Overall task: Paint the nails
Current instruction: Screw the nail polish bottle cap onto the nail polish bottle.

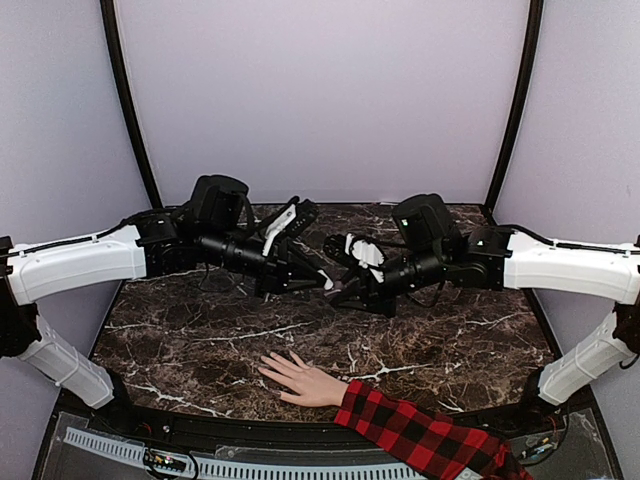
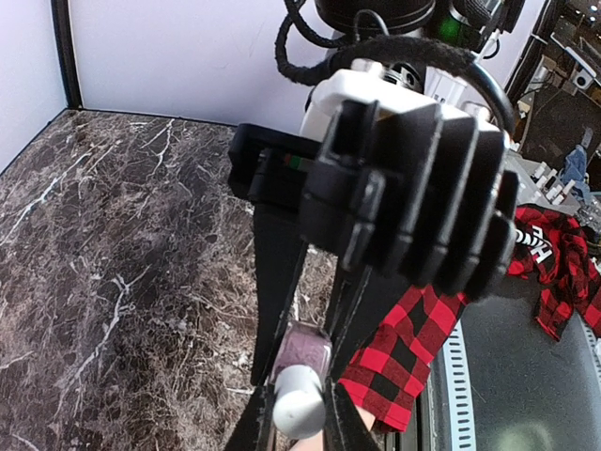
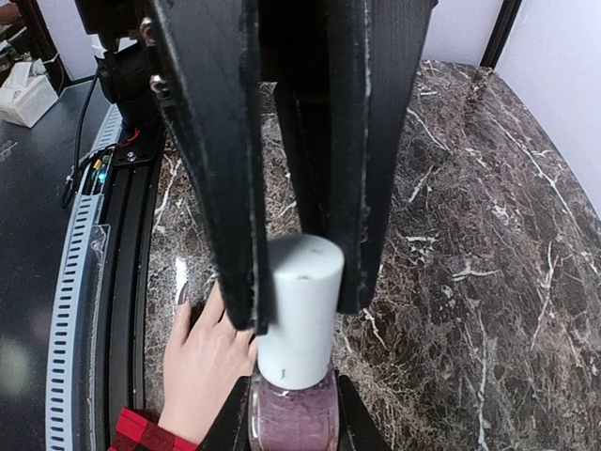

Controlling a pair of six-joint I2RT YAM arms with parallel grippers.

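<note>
A small polish bottle (image 3: pixel 293 418) with purple polish and a white cap (image 3: pixel 299 310) hangs between both grippers above the marble table (image 1: pixel 200 340). My left gripper (image 2: pixel 305 352) is shut on the cap. My right gripper (image 3: pixel 299 282) is shut on the glass body. In the top view the left gripper (image 1: pixel 318 280) and the right gripper (image 1: pixel 345 292) meet at mid-table. A pale hand (image 1: pixel 300 380) with a red-and-black plaid sleeve (image 1: pixel 420 435) lies flat near the front edge, below the grippers. One nail (image 3: pixel 181 294) looks dark in the right wrist view; the others are too small to tell.
A black front rail with a white slotted strip (image 1: pixel 250 468) runs along the near edge. Purple walls close the back and sides. More plaid cloth (image 2: pixel 554 258) and clutter lie off the table. A white box (image 3: pixel 23 99) sits beyond the rail.
</note>
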